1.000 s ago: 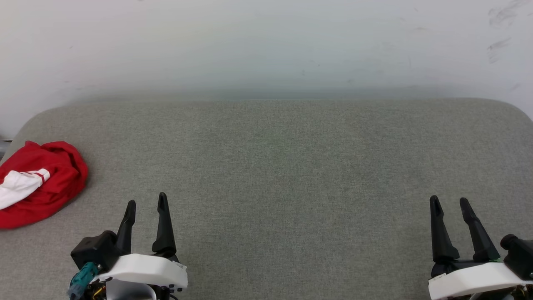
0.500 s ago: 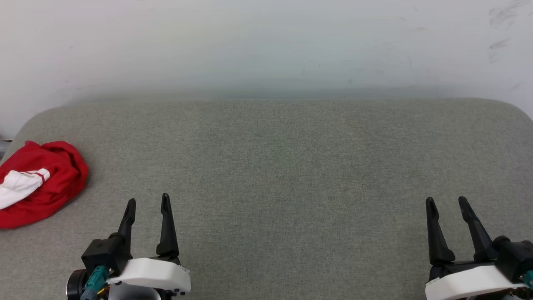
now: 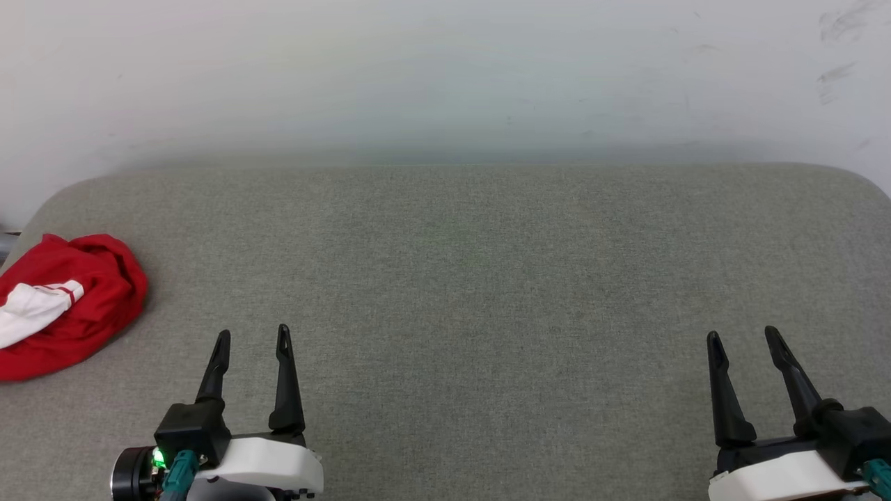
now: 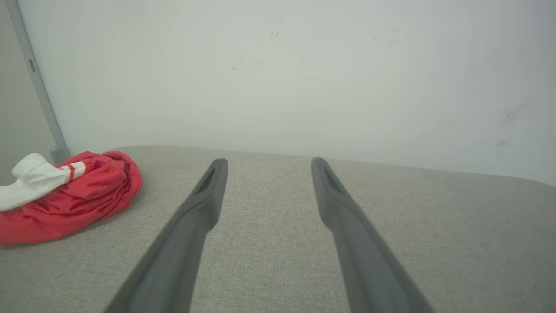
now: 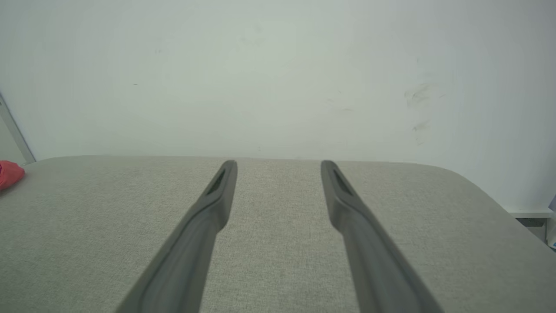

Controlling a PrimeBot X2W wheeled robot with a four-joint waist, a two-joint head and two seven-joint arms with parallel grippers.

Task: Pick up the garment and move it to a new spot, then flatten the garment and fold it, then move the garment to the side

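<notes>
- We see the garment (image 3: 69, 306) as a red jersey, crumpled into a loose, rounded heap rather than spread flat.
- A white sleeve (image 3: 31, 309) with red-and-white striped trim lies across its top.
- The heap rests on the grey padded surface (image 3: 459, 292), at that surface's left edge, about midway back.
- Any chest print seems buried in the folds; we cannot make it out.

Grey cushion (image 3: 487, 292) open across middle, right; crumpled garment (image 3: 76, 313) occupies far-left edge; wall (image 3: 445, 76) behind.
</notes>
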